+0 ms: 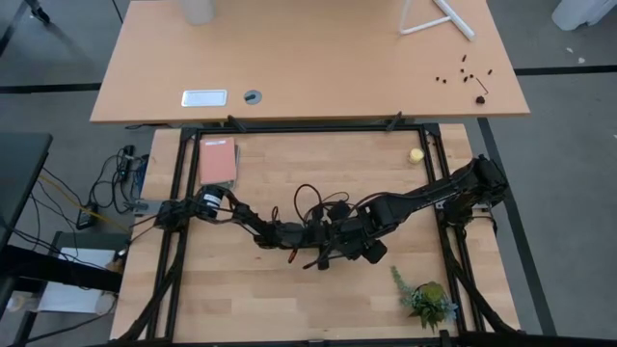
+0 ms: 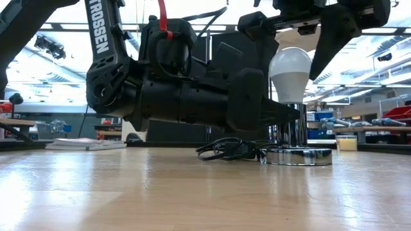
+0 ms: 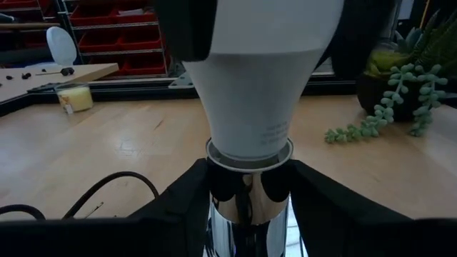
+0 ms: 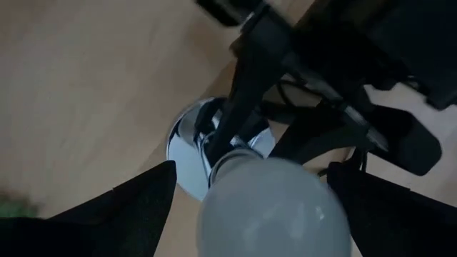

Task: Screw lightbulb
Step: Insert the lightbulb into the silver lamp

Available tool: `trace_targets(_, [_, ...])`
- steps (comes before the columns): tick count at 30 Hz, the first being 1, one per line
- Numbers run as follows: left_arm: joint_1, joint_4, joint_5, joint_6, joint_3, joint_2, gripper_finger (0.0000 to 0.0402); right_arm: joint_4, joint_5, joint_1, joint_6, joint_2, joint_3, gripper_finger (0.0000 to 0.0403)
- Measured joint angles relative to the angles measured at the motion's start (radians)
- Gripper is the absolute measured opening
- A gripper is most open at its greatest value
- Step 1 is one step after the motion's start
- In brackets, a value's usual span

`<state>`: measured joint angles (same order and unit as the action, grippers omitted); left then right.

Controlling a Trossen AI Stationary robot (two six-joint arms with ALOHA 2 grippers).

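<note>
Right gripper (image 2: 292, 29) reaches down from 12 o'clock, fingers spread around the lightbulb (image 2: 290, 76), which stands upright in the chrome socket (image 2: 297, 131) at counter (image 1: 289, 299) centre. Left gripper (image 3: 246, 196) lies level, approaching from 9 o'clock, fingers clamping the socket stem. Socket base (image 2: 297, 156) rests flat.

One lightbulb (image 2: 289, 76) stands in one chrome socket (image 2: 296, 154) with a single black cord (image 2: 228, 149) at the centre of the bench (image 1: 241, 299), where two dark robot arms meet: the left arm (image 1: 241, 214) from 9 o'clock, the right arm (image 1: 434, 195) from 3 o'clock. Also on the bench: one yellow candle (image 1: 415, 154) at 1 o'clock, one red book (image 1: 218, 162) at 10 o'clock, one potted plant (image 1: 426, 299) at 5 o'clock.
</note>
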<state>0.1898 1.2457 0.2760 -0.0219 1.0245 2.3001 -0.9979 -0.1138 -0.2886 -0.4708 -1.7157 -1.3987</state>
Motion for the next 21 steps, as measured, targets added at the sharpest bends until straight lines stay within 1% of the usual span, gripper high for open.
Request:
trace_targets(8, [0.0,-0.001,-0.014,-0.001,0.0,0.0,0.0171,-0.012,0.008,0.002,-0.207,0.0,0.0,0.0372])
trace_targets(13, [0.0,-0.001,-0.017,-0.001,0.0,0.0,0.0171,-0.01,0.013,0.018,-0.233,0.0,0.0,0.0371])
trace_targets(15, [0.0,-0.001,-0.017,-0.002,0.0,0.0,0.0171,-0.01,0.03,0.026,-0.232,0.0,0.0,0.0365])
trace_targets(21, [0.0,-0.001,-0.018,-0.001,0.0,0.0,0.0171,-0.009,0.063,0.043,-0.229,0.0,0.0,0.0322])
